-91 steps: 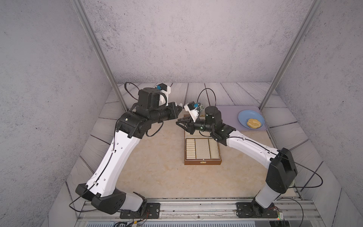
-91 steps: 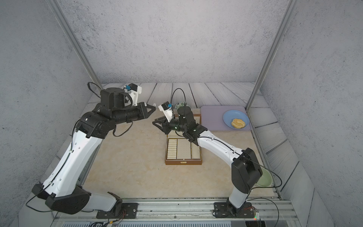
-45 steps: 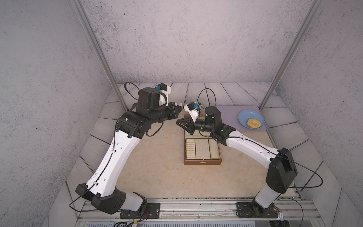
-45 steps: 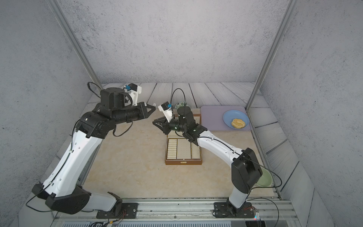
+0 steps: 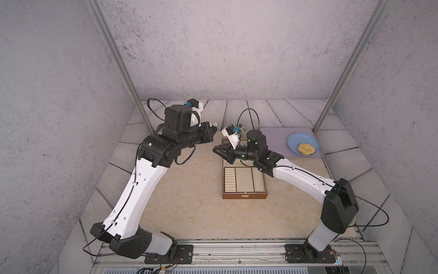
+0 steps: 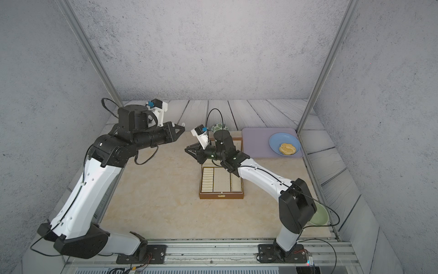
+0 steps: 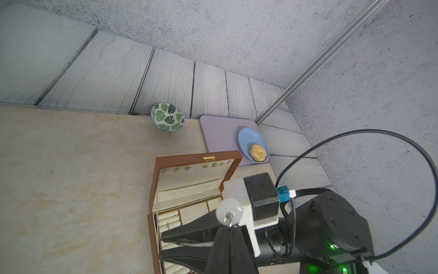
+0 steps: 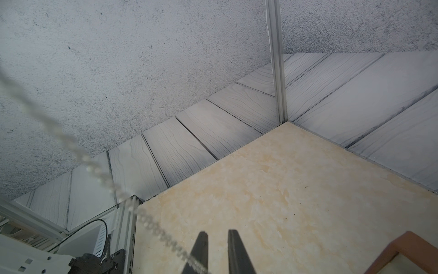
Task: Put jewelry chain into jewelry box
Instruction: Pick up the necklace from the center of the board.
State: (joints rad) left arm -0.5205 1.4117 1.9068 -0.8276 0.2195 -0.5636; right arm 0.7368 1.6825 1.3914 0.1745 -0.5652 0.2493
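Open jewelry box [image 5: 244, 196] on the surface [image 5: 189, 189].
Near its lid, left gripper [image 5: 213, 129] closed; right gripper [image 8: 218, 233] slightly parted beside the jewelry chain [image 8: 99, 173].

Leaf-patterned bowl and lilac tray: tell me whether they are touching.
Apart. The left wrist view shows the leaf-patterned bowl and the lilac tray side by side, with a clear strip of bare surface between them.
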